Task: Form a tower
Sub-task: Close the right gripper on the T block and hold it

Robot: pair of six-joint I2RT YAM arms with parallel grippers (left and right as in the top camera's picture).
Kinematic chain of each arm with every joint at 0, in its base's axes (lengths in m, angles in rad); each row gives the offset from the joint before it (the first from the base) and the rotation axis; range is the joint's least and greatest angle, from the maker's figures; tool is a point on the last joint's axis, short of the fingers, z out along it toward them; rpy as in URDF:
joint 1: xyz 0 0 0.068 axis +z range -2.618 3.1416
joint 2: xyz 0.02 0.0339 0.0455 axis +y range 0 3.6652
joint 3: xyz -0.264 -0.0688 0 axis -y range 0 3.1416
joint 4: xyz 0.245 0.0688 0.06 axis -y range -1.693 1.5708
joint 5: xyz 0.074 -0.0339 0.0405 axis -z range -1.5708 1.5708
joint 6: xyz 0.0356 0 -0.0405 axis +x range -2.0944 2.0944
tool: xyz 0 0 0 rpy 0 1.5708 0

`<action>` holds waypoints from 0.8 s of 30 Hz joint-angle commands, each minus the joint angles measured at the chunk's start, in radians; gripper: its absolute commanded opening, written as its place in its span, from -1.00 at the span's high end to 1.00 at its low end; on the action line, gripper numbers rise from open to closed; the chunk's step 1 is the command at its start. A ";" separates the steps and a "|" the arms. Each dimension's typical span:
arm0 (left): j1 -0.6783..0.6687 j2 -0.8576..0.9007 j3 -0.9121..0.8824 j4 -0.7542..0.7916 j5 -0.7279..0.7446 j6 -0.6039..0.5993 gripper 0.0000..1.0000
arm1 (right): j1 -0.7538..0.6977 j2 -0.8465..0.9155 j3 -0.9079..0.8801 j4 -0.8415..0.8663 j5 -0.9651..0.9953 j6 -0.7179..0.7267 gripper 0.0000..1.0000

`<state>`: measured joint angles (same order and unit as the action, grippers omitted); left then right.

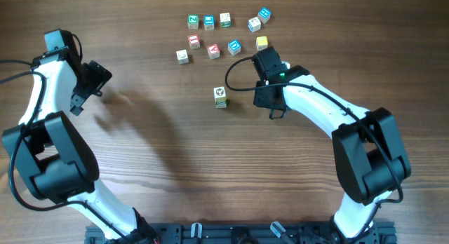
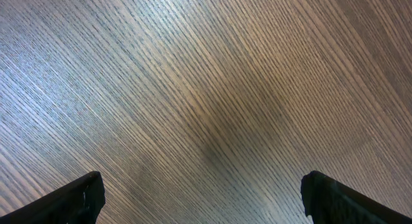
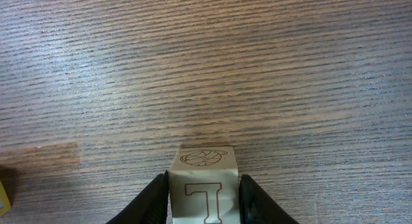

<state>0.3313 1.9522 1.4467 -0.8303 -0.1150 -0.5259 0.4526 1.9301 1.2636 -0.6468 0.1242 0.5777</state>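
Observation:
The tower (image 1: 220, 97) stands alone mid-table. From above it shows a white cube with a green marking on its front side, and its height cannot be told. My right gripper (image 1: 266, 64) (image 3: 203, 185) is to its right, low over the table and shut on a white T cube (image 3: 203, 182) with a red-brown T on top and a drawing on its side. The overhead view hides that cube under the gripper. My left gripper (image 1: 88, 87) (image 2: 203, 198) is far left, open, with only bare wood between its fingers.
Several loose letter cubes lie at the back of the table, among them a yellow cube (image 1: 262, 42) (image 3: 2, 198) just beyond the right gripper, a blue cube (image 1: 234, 47) and a red cube (image 1: 214, 51).

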 commanded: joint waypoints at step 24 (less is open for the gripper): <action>0.002 -0.020 0.010 0.003 -0.010 -0.003 -1.00 | -0.001 0.010 -0.009 0.000 0.007 -0.001 -0.09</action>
<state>0.3313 1.9522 1.4467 -0.8303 -0.1150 -0.5259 0.4526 1.9301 1.2636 -0.6468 0.1242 0.5751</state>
